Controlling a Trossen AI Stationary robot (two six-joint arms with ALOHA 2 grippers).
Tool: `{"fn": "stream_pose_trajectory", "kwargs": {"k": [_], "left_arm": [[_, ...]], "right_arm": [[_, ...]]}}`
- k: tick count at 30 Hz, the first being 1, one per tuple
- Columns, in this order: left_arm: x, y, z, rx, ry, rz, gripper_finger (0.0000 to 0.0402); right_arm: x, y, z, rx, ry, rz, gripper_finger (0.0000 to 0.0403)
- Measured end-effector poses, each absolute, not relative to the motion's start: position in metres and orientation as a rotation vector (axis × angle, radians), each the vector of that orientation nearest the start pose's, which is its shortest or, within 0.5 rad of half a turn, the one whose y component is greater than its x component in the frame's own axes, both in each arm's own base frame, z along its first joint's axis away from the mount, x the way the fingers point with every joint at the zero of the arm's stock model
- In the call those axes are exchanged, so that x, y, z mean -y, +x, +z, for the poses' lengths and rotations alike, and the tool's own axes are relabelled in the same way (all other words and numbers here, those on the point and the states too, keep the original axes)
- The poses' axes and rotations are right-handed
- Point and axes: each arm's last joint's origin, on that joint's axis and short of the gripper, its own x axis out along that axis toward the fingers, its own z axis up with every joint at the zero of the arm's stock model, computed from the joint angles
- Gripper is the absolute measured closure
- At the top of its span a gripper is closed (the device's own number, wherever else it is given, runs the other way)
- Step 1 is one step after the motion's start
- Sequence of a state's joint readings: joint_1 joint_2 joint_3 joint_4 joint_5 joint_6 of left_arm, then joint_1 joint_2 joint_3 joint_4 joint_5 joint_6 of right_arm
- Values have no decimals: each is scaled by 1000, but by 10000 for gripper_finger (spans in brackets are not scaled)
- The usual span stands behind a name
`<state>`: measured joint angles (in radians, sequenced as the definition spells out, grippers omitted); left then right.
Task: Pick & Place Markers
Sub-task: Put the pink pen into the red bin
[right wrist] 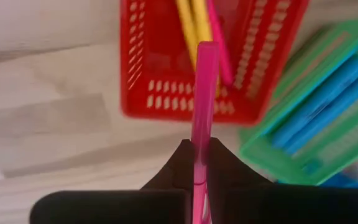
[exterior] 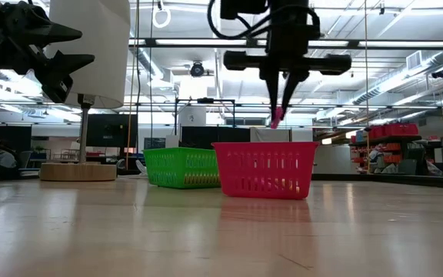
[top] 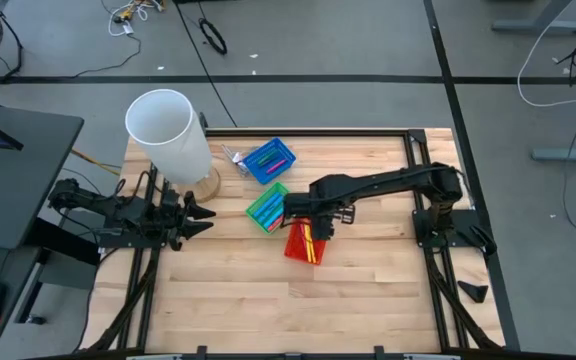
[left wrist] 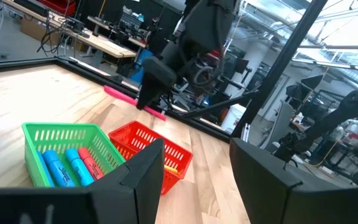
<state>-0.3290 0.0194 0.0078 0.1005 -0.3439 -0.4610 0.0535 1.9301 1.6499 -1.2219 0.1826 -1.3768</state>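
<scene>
one pink marker (right wrist: 202, 118) clamped btwn right gripper (right wrist: 197, 163) jaws, above red basket (right wrist: 166, 93), left gripper (top: 200, 216) open

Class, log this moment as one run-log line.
right gripper: shut on pink marker, above red basket | left gripper: open, idle at table's left | green basket: beside red

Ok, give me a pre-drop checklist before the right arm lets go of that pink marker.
1. Grip: right gripper shut on the pink marker: ok.
2. Height: marker tip hangs above the red basket rim in the low view, not touching: ok.
3. Alignment: the wrist view shows the marker pointing at the red basket's near wall; whether it is fully over the opening: cannot tell.
4. Room inside: yellow markers already lie in it, space beside them: ok.
5. Green basket stands close alongside, but apart from the marker: ok.
6. Left gripper waits open by the table's left edge, clear: ok.
</scene>
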Motion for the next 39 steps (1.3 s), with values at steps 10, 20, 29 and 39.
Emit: {"fn": "stream_pose_trajectory", "kwargs": {"k": [10, 20, 29, 39], "left_arm": [[22, 94, 174, 87, -490, -5, 213], [22, 94, 174, 86, -490, -5, 213], [22, 94, 174, 86, -490, -5, 213], [22, 94, 174, 85, -490, -5, 213]], "right_arm": [[-44, 390, 240, -1197, -1317, 1091, 391], [-72, 391, 240, -1047, -1380, 1182, 391], [-69, 400, 220, -1058, -1389, 1231, 391], [-59, 403, 209, -1054, -1333, 1276, 375]]}}
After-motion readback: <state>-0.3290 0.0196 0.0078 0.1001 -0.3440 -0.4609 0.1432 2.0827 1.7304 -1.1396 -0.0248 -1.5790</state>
